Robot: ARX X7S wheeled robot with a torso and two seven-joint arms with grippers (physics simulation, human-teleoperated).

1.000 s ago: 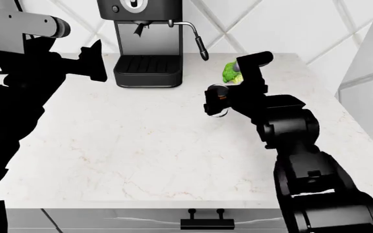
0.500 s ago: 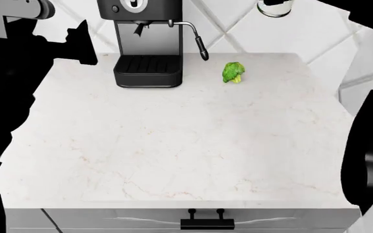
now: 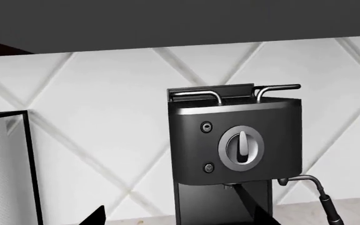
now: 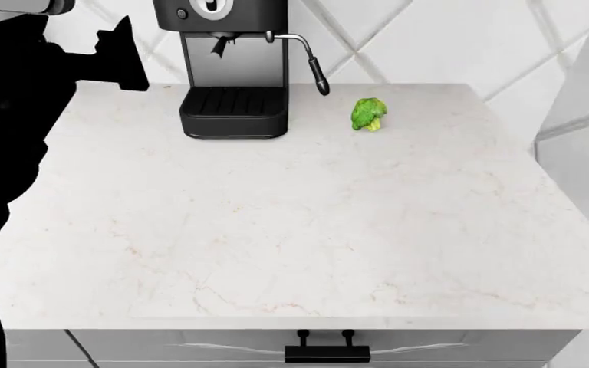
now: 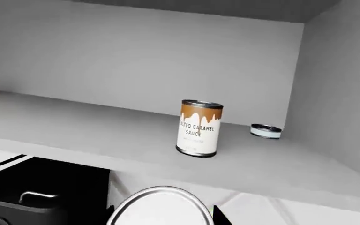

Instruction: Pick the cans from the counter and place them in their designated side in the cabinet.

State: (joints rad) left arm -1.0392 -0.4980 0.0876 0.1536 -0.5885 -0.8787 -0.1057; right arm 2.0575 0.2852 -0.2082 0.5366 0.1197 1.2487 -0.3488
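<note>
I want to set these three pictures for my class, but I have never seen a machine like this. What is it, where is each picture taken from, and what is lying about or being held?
It is a simulated two-armed robot with three cameras. The head camera looks down on a white counter that holds a coffee machine and a broccoli floret. The black shape at its left is the left gripper, which holds nothing visible. The left wrist camera faces the coffee machine. The right wrist camera looks into a cabinet: one caramel sauce can stands on the shelf near a small flat tin. The right gripper appears to hold a second can below the shelf.
</note>
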